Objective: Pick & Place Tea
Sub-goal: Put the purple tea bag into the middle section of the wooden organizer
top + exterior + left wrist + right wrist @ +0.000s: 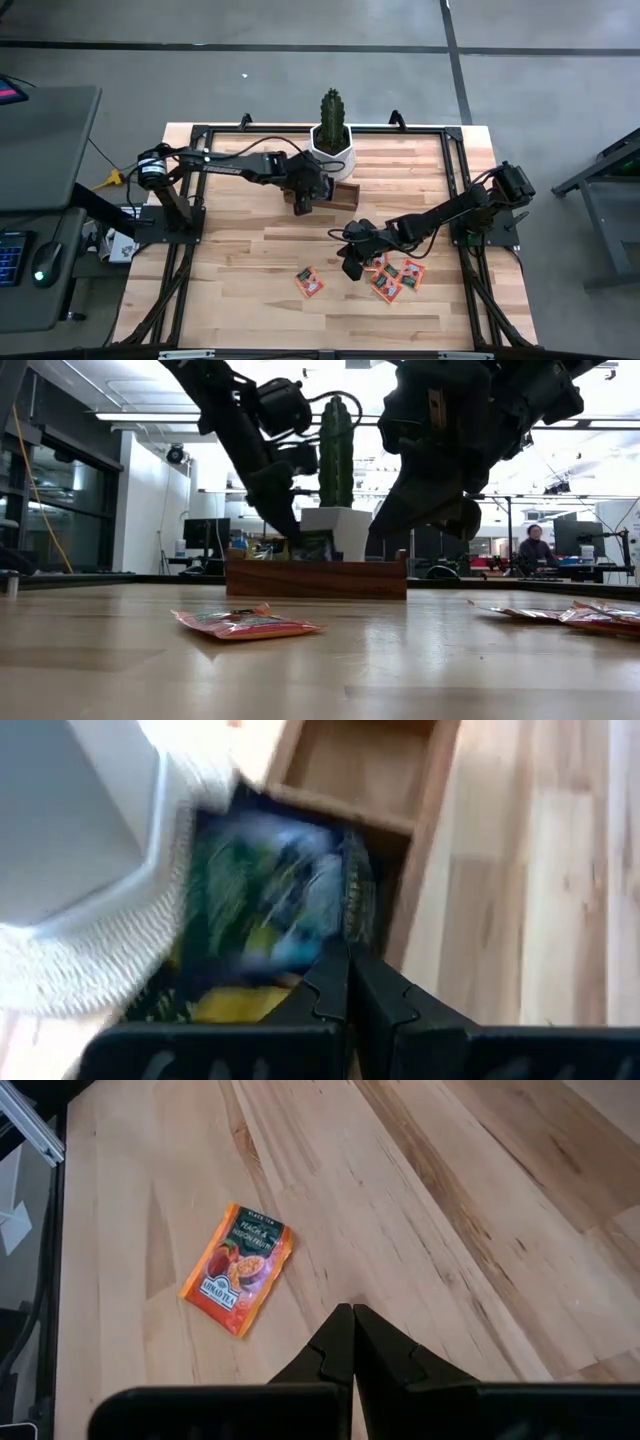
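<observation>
2 claws were pinched shut: the left gripper (348,982) on a dark sachet over the tray (365,770), the right gripper (352,1342) empty just short of an orange sachet (237,1267). It needed to spread wide, then drop squarely over it.

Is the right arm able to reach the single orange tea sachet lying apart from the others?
Probably yes: the single orange tea sachet lies flat on bare wood just ahead of the shut right claw, nothing between.
</observation>
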